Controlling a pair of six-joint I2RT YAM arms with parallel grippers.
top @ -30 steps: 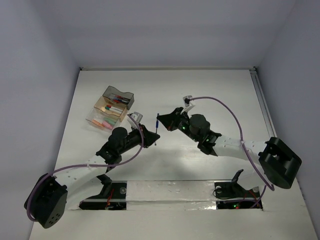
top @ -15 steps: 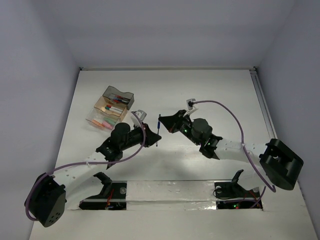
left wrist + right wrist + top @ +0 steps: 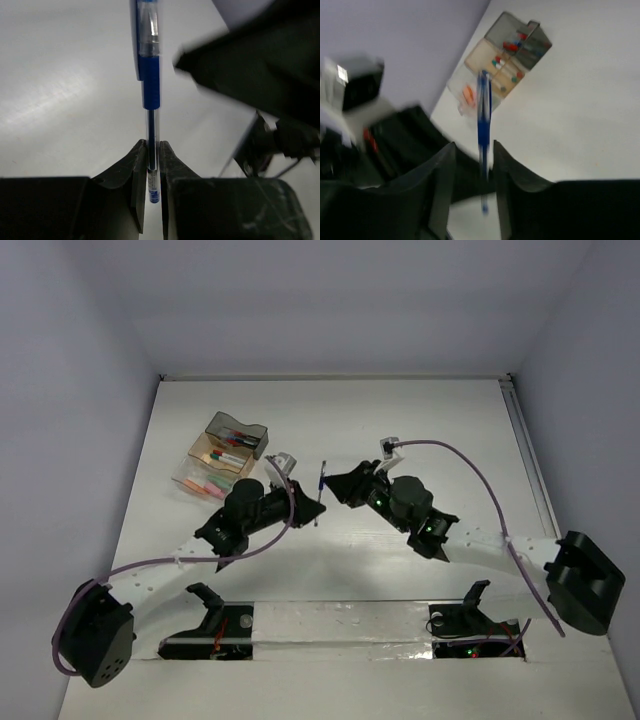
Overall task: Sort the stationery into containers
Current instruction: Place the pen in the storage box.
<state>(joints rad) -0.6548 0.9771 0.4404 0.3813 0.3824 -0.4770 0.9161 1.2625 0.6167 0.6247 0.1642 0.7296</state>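
Pen (image 3: 151, 90) shifted slightly rightward; left jaws clamp one end, right jaws apart around it.

We look down on a white table (image 3: 400, 420) that forms the floor of a three-sided enclosure. The back wall (image 3: 340, 300) is plain and pale with a lavender-grey cast. The left wall (image 3: 60, 440) and right wall (image 3: 590, 340) share that tone and meet the table in straight seams. A thin pale rail (image 3: 524, 440) runs along the table's right edge. A glossy strip (image 3: 340, 625) crosses the near edge and catches the light. The lighting is soft and even, with faint shadows. In the left wrist view we note a broad dull sheen on the table.
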